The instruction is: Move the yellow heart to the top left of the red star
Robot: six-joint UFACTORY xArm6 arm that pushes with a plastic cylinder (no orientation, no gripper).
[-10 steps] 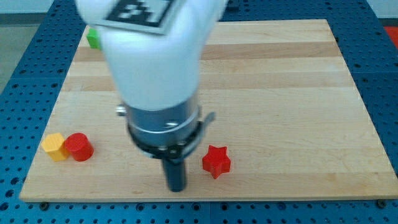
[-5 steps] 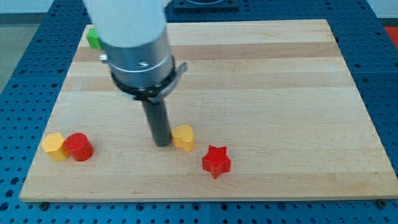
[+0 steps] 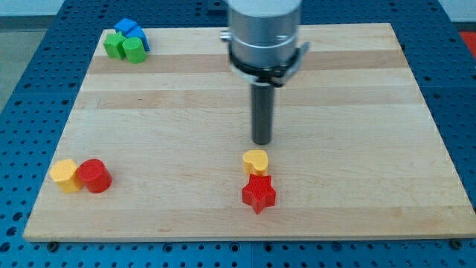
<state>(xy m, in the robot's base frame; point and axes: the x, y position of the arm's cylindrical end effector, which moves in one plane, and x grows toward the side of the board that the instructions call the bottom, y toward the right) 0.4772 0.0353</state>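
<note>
The yellow heart (image 3: 256, 161) lies on the wooden board just above the red star (image 3: 258, 193), touching or nearly touching its top edge, a shade to its left. My tip (image 3: 262, 141) is just above the heart, slightly to its right, with a small gap. The rod rises from there toward the view's top.
A yellow block (image 3: 65, 175) and a red cylinder (image 3: 94, 176) sit side by side near the board's bottom-left. Green blocks (image 3: 124, 48) and two blue blocks (image 3: 133, 30) cluster at the top-left corner. The board's bottom edge (image 3: 245, 237) lies close below the red star.
My tip has swung from the star's lower left up and around to the right, above the heart. The yellow heart slid right and now rests right above the red star.
</note>
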